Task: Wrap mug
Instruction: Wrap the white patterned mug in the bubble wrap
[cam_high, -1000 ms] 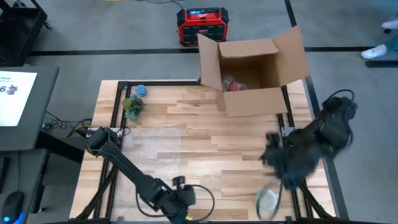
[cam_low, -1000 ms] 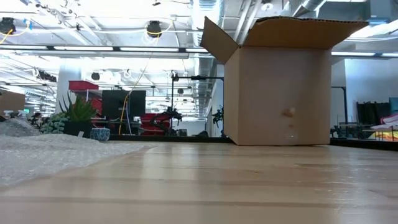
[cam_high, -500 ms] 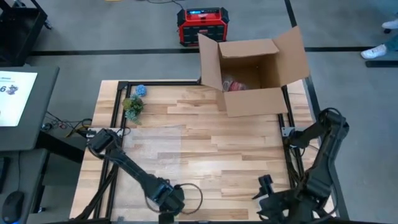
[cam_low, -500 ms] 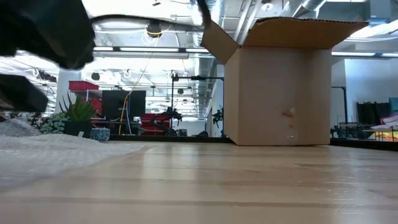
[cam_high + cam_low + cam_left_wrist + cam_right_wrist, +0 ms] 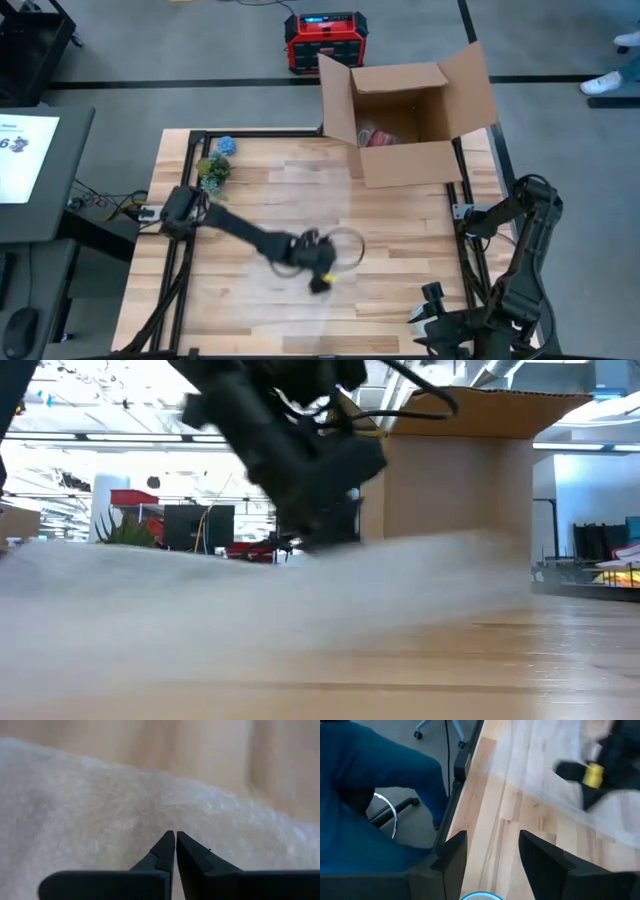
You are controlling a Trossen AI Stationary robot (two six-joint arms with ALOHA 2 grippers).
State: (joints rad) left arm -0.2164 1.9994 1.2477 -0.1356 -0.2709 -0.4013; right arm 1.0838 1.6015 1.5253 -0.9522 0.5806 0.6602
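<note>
Left gripper (image 5: 320, 283), fingers together, pinches the wrap (image 5: 290, 240) mid-table; right gripper (image 5: 487, 855), fingers apart, waits at the near edge.

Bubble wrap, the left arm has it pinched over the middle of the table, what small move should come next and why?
Probably lower and release it so it lies flat. The left gripper is shut on the bubble wrap, which is lifted and blurred across the table. The right gripper waits open at the near right edge. A mug is partly visible under the right gripper, so the sheet likely needs laying out first.
</note>
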